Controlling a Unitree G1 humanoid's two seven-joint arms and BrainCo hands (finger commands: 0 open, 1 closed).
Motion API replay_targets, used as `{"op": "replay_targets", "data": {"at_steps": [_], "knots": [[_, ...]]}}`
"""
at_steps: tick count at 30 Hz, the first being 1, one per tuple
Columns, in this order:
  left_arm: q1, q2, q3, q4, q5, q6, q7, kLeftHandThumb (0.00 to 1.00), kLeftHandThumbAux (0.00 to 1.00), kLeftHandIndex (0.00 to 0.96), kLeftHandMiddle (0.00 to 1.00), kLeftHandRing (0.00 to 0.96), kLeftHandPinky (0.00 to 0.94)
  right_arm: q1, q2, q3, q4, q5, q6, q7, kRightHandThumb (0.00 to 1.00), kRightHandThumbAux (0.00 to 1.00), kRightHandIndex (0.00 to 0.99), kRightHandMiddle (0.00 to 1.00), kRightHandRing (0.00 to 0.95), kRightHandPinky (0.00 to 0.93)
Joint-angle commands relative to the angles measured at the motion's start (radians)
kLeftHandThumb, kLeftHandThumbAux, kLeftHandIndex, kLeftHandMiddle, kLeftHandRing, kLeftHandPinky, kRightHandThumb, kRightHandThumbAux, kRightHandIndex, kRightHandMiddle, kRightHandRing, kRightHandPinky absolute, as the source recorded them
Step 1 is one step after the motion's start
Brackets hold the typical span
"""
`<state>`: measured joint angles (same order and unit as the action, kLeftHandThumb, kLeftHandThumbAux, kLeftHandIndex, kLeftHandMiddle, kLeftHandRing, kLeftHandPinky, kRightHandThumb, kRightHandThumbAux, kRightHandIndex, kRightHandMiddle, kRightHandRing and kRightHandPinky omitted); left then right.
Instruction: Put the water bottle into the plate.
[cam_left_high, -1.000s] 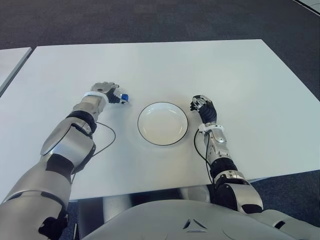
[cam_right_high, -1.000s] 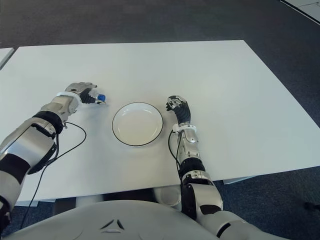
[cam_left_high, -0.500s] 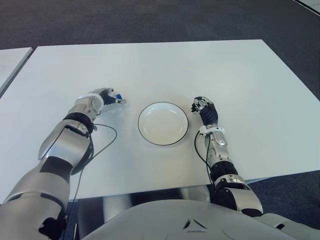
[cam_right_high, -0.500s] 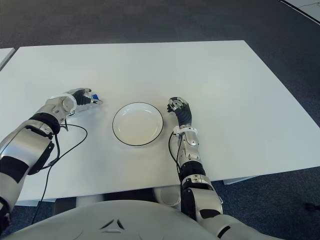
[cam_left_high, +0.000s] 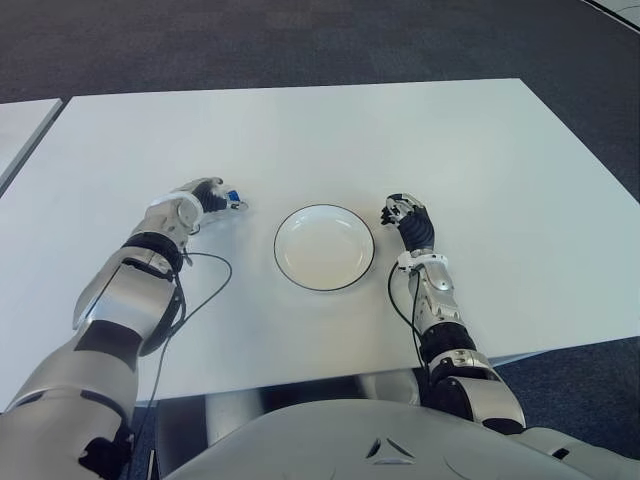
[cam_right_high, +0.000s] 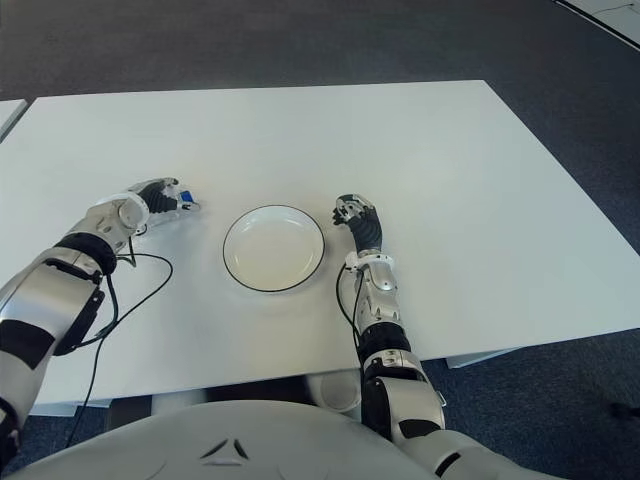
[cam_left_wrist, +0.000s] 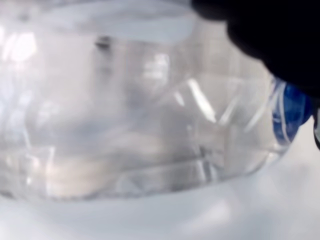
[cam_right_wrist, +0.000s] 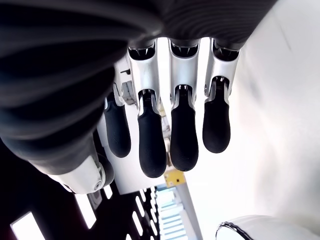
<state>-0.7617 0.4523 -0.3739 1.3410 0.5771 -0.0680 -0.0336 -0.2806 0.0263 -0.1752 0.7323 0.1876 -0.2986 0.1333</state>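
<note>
A clear water bottle (cam_left_wrist: 130, 115) with a blue cap (cam_left_high: 232, 197) lies low over the white table (cam_left_high: 420, 140), left of the plate. My left hand (cam_left_high: 200, 194) is curled around it, and only the cap shows past the fingers in the eye views. The bottle fills the left wrist view, with the cap (cam_left_wrist: 290, 107) at one side under a dark finger. The white plate (cam_left_high: 300, 265) with a dark rim stands in the middle, holding nothing. My right hand (cam_left_high: 408, 215) shows just right of the plate, its fingers (cam_right_wrist: 150, 135) relaxed around nothing.
A black cable (cam_left_high: 215, 275) loops on the table beside my left forearm. The corner of a second table (cam_left_high: 20, 125) shows at the far left. Dark carpet lies beyond the table's far edge.
My left hand has drawn the bottle a little to the left, away from the plate, and turned it lower toward the table. The right hand has hardly moved.
</note>
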Motion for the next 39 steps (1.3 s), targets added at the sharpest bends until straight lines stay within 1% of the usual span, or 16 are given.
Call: {"op": "replay_targets", "data": {"at_steps": [1,4,6,7,8,9,12,13,15,16,18,21,28,39], "knots": [[0.082,-0.01,0.04,0.034,-0.04,0.017,0.002,0.597,0.453,0.295,0.155,0.163,0.234,0.061,-0.002,-0.01,0.062,0.005,0.085,-0.009,0.705,0.727,0.435,0.616,0.597,0.581],[0.088,-0.01,0.057,0.033,-0.05,0.016,0.018,0.637,0.466,0.348,0.202,0.212,0.278,0.062,-0.003,-0.01,0.061,0.007,0.082,-0.005,0.705,0.727,0.435,0.621,0.599,0.583],[0.092,-0.011,0.066,0.033,-0.055,0.016,0.028,0.686,0.482,0.399,0.28,0.292,0.341,0.062,-0.002,-0.01,0.059,0.008,0.08,-0.003,0.706,0.727,0.435,0.626,0.601,0.586],[0.094,-0.012,0.072,0.033,-0.06,0.015,0.035,0.693,0.484,0.406,0.29,0.304,0.35,0.062,-0.001,-0.012,0.059,0.011,0.078,-0.003,0.706,0.727,0.435,0.626,0.601,0.586],[0.095,-0.012,0.076,0.033,-0.063,0.015,0.04,0.705,0.557,0.415,0.328,0.338,0.374,0.061,-0.001,-0.013,0.059,0.012,0.077,-0.003,0.706,0.726,0.436,0.628,0.601,0.587],[0.096,-0.013,0.08,0.033,-0.065,0.015,0.046,0.712,0.604,0.421,0.352,0.36,0.39,0.061,0.0,-0.015,0.059,0.015,0.077,-0.003,0.707,0.726,0.436,0.629,0.601,0.588],[0.099,-0.014,0.088,0.032,-0.068,0.012,0.055,0.723,0.66,0.43,0.403,0.401,0.418,0.058,0.002,-0.02,0.062,0.02,0.076,-0.005,0.708,0.725,0.437,0.627,0.595,0.583],[0.1,-0.014,0.091,0.032,-0.07,0.011,0.059,0.724,0.666,0.431,0.41,0.406,0.422,0.056,0.003,-0.022,0.064,0.022,0.074,-0.006,0.708,0.725,0.437,0.627,0.594,0.582],[0.102,-0.014,0.095,0.032,-0.072,0.011,0.064,0.726,0.679,0.433,0.457,0.446,0.46,0.054,0.004,-0.024,0.067,0.025,0.073,-0.007,0.709,0.724,0.437,0.623,0.589,0.58],[0.102,-0.014,0.096,0.032,-0.073,0.011,0.065,0.77,0.672,0.444,0.455,0.461,0.471,0.053,0.004,-0.025,0.068,0.026,0.073,-0.007,0.709,0.724,0.437,0.621,0.588,0.578],[0.102,-0.015,0.097,0.032,-0.073,0.011,0.069,0.807,0.667,0.449,0.457,0.485,0.49,0.052,0.004,-0.026,0.07,0.026,0.071,-0.006,0.709,0.724,0.437,0.62,0.586,0.578],[0.101,-0.016,0.097,0.032,-0.07,0.014,0.075,0.832,0.663,0.442,0.466,0.528,0.529,0.05,0.002,-0.026,0.076,0.025,0.068,-0.005,0.708,0.724,0.436,0.617,0.585,0.576],[0.099,-0.017,0.091,0.031,-0.062,0.016,0.082,0.844,0.662,0.422,0.492,0.607,0.569,0.047,0.002,-0.029,0.081,0.024,0.064,-0.003,0.708,0.725,0.436,0.614,0.584,0.576],[0.076,0.004,0.04,0.027,-0.02,0.001,0.059,0.838,0.669,0.387,0.524,0.638,0.589,0.046,0.002,-0.03,0.086,0.017,0.063,-0.011,0.707,0.725,0.436,0.615,0.585,0.579]]}}
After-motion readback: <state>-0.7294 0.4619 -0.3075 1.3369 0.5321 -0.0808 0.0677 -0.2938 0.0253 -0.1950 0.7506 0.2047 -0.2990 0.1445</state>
